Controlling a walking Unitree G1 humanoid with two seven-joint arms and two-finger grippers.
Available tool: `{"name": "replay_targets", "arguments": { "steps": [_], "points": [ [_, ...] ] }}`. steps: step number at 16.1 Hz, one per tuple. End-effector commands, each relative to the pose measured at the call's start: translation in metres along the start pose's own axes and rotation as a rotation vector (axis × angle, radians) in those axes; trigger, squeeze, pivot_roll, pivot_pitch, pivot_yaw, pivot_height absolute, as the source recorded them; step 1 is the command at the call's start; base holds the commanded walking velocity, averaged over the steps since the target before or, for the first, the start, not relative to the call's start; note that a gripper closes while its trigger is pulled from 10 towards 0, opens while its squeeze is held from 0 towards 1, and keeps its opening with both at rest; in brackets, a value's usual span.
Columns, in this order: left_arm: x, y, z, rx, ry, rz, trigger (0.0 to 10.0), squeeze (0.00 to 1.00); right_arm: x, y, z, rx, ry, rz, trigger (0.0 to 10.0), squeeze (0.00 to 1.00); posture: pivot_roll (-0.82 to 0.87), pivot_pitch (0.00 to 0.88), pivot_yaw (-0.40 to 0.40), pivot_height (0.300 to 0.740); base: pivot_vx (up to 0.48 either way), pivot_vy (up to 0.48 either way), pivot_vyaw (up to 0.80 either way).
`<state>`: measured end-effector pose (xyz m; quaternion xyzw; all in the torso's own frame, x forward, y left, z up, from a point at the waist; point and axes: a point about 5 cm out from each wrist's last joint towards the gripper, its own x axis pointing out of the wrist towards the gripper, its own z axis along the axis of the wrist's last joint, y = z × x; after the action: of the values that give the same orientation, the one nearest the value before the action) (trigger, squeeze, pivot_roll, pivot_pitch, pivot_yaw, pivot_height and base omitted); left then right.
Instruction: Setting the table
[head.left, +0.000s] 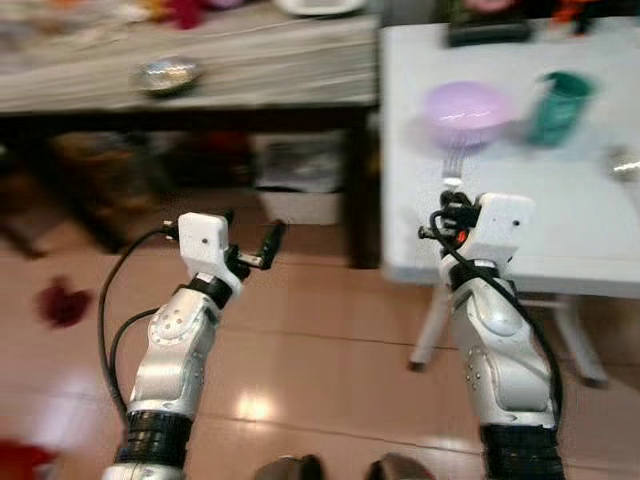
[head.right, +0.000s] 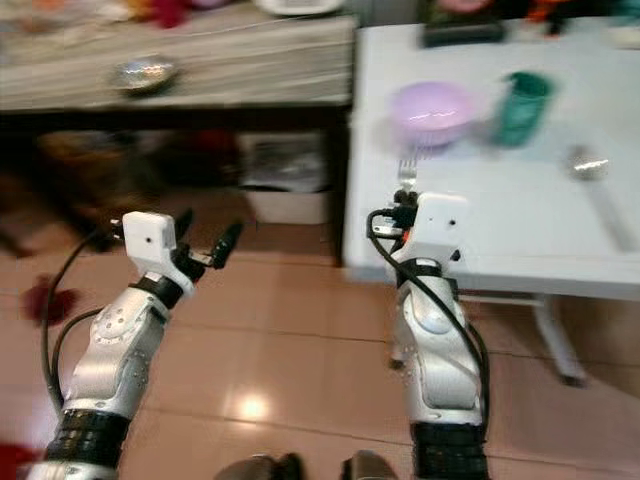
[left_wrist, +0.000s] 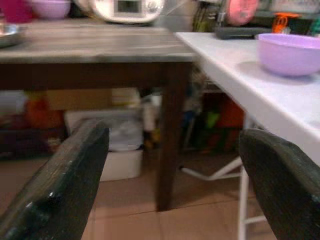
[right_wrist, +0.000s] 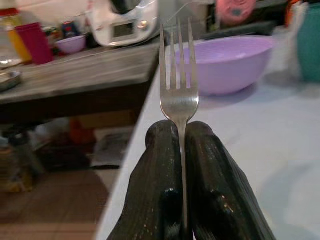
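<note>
While the white table (head.left: 560, 230) stands at the robot's right, a wooden table (head.left: 200, 70) runs along beside it on the left. On the white top: lilac bowl (head.left: 466, 110), teal cup (head.left: 558, 105) just beside it, spoon (head.right: 590, 165) further right. Right gripper (right_wrist: 181, 131) sits at the table's near edge, fingers pressed together on a fork (right_wrist: 178, 82), tines up, pointing toward the bowl. Left gripper (head.left: 250, 240) is over the floor, fingers (left_wrist: 65, 190) spread wide, nothing between them.

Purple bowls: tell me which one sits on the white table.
The large lilac plastic bowl beside the teal cup; the small purple bowl sits on the wooden counter.
</note>
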<state>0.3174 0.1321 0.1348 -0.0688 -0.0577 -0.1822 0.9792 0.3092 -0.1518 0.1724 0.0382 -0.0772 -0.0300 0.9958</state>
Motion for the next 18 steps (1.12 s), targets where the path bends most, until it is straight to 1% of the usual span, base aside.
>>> {"name": "replay_targets", "arguments": {
  "steps": [1, 2, 8, 12, 13, 16, 18],
  "points": [
    [-0.0003, 0.0076, 0.0016, 0.024, 0.001, 0.032, 10.0, 0.0, -0.0016, 0.0012, 0.0022, 0.002, -0.015, 0.001, 10.0, 0.0, -0.18, 0.127, 0.1, 0.74, 0.0, 0.48, 0.47],
    [0.0001, 0.0092, 0.0016, 0.028, -0.002, 0.048, 10.0, 0.0, -0.0024, 0.0008, 0.0017, -0.002, -0.015, 0.001, 10.0, 0.0, -0.18, 0.128, 0.101, 0.74, 0.0, 0.48, 0.47],
    [0.0016, 0.0089, -0.0007, 0.035, -0.001, 0.062, 10.0, 0.0, -0.0018, -0.001, 0.002, -0.009, -0.019, -0.006, 10.0, 0.0, -0.18, 0.129, 0.101, 0.74, 0.0, 0.48, 0.45],
    [0.0029, 0.009, -0.002, 0.039, 0.005, 0.074, 10.0, 0.0, -0.0015, -0.0023, 0.0023, -0.013, -0.022, -0.015, 10.0, 0.0, -0.18, 0.128, 0.101, 0.74, 0.0, 0.442, 0.0],
    [0.0035, 0.0088, -0.0021, 0.056, 0.001, 0.087, 10.0, 0.0, -0.0014, -0.003, 0.0026, -0.016, -0.023, -0.019, 10.0, 0.0, -0.19, 0.128, 0.101, 0.74, 0.0, 0.0, 0.0],
    [0.0034, 0.0042, -0.0027, 0.034, -0.005, 0.063, 10.0, 0.0, -0.0012, -0.0044, 0.0028, -0.026, -0.026, -0.029, 10.0, 0.0, -0.19, 0.129, 0.101, 0.74, 0.0, 0.0, 0.0],
    [0.0035, 0.0029, -0.0036, 0.034, 0.002, 0.049, 10.0, 0.0, -0.0011, -0.0051, 0.0026, -0.028, -0.026, -0.033, 10.0, 0.0, -0.19, 0.127, 0.098, 0.74, 0.0, 0.0, 0.0]
  ]
}}
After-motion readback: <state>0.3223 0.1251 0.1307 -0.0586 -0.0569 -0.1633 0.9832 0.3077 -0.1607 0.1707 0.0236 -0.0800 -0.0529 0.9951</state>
